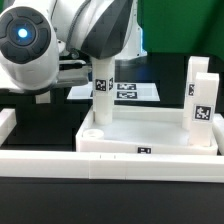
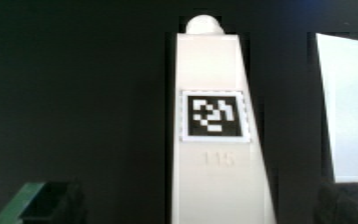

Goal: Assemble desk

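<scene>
Tabletop [image 1: 150, 140] lies on the black table against the front border rail [image 1: 110, 163]. Three legs stand upright on it: two [image 1: 200, 95] at the exterior view's right, one [image 1: 103, 95] ahead of the gripper [image 1: 100, 58]. The fingers are open.

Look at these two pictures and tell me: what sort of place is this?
Most likely a robotics lab test bench. A robot arm works over a black table, the white desk parts carry printed tags, as on this leg, and a marker board lies flat behind.
</scene>
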Motion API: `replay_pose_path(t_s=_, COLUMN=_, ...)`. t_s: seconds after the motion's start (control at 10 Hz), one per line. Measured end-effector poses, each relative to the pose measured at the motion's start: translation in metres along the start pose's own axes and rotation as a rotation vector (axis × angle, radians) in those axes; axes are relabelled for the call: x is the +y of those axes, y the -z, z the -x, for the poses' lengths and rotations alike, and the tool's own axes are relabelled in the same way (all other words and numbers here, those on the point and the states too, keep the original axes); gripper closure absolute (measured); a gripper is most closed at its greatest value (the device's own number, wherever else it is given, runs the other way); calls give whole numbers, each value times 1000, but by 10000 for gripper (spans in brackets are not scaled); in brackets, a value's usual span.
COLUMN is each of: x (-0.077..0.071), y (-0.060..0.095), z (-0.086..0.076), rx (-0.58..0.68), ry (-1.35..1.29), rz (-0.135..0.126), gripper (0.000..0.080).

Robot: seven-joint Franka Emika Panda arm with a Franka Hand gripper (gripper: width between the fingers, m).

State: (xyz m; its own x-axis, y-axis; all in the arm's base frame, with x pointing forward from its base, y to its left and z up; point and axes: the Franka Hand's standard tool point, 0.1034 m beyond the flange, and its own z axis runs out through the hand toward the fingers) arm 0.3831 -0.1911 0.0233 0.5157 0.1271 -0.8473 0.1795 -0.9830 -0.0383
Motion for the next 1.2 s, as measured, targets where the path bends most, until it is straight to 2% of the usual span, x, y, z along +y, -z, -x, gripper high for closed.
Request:
replay_pose_path(t_s=0.3, x=1, y=0, z=1, rx=0, ry=1, rz=-3, gripper=150)
replay_pose_path(t_s=0.6, x=15, y=-6, z=17, rx=-25, ry=-38, rz=-41, gripper=150)
replay_pose_path(t_s=0.7, x=16, y=-6, z=20, rx=-27, ry=-42, rz=-46, gripper=150)
replay_pose_path(t_s=1.2, x=19, y=-4, z=17, rx=-25, ry=-45, rz=-41, gripper=150)
